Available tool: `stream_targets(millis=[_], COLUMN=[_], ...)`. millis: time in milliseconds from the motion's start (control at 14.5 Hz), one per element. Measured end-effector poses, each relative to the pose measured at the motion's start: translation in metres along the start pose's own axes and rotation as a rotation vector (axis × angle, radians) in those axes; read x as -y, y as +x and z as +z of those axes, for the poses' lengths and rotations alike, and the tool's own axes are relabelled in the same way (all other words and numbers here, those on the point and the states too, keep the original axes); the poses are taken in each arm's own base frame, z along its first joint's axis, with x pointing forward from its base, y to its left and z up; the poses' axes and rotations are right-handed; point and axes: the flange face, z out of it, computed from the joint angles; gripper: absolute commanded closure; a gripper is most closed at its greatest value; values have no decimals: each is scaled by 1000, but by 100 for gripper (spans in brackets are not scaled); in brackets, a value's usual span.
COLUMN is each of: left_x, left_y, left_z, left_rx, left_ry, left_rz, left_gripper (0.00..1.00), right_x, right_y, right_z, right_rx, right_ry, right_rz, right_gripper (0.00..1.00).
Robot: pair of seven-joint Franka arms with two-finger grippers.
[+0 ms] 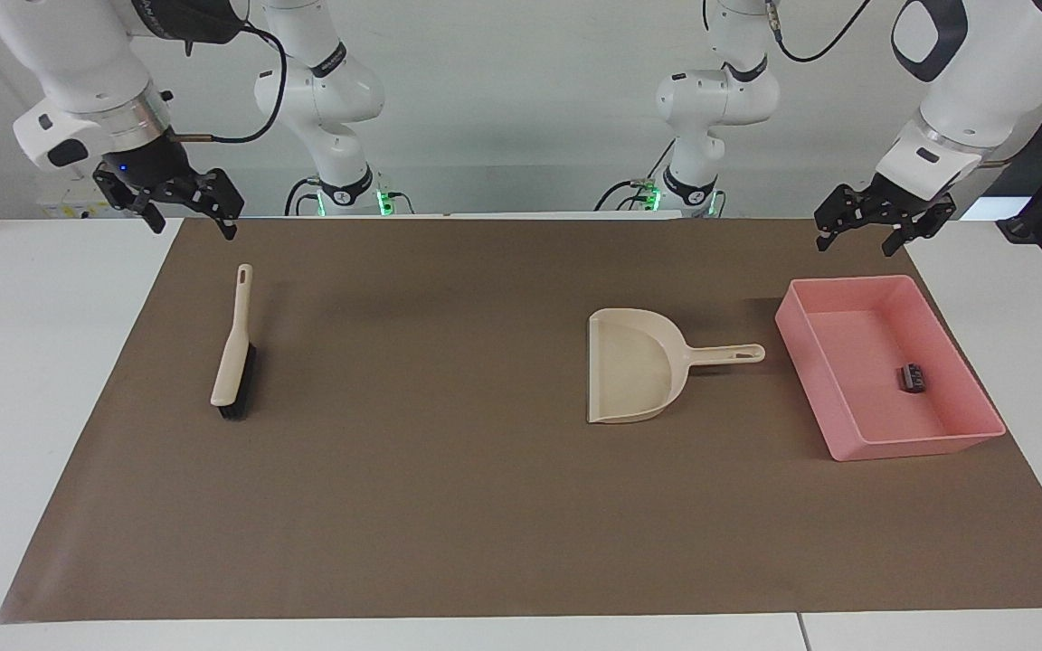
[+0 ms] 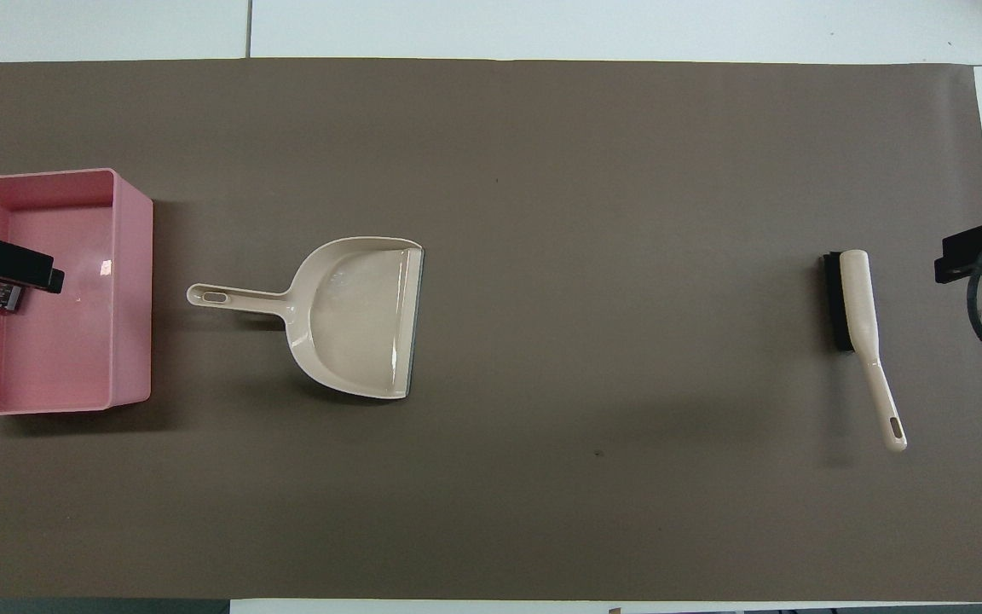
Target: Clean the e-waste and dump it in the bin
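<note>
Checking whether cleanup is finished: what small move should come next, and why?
Probably just park both arms: a dark piece lies in the pink bin, the dustpan and mat look bare, and both hands, left and right, hang open, holding nothing.

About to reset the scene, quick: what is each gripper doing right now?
Left gripper: open, empty, raised near the pink bin.
Right gripper: open, empty, raised near the brush.

The bin (image 1: 955, 438) and the dustpan (image 1: 634, 362) look like smooth, glossy plastic; the brown mat (image 1: 449, 506) on the worktop looks matt.
</note>
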Motion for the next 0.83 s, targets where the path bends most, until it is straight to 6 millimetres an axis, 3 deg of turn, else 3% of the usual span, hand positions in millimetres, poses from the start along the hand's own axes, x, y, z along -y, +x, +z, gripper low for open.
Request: stream_targets(millis=[829], left_x=[3], left_y=[0], left_z=[5], left_rx=[8], left_ry=[34], left_rz=[-11], left_gripper=[0], right_x=[0], right_y=[0], right_z=[0], right_rx=[0], right_ry=[0], right_rz=[0], right_gripper=[0])
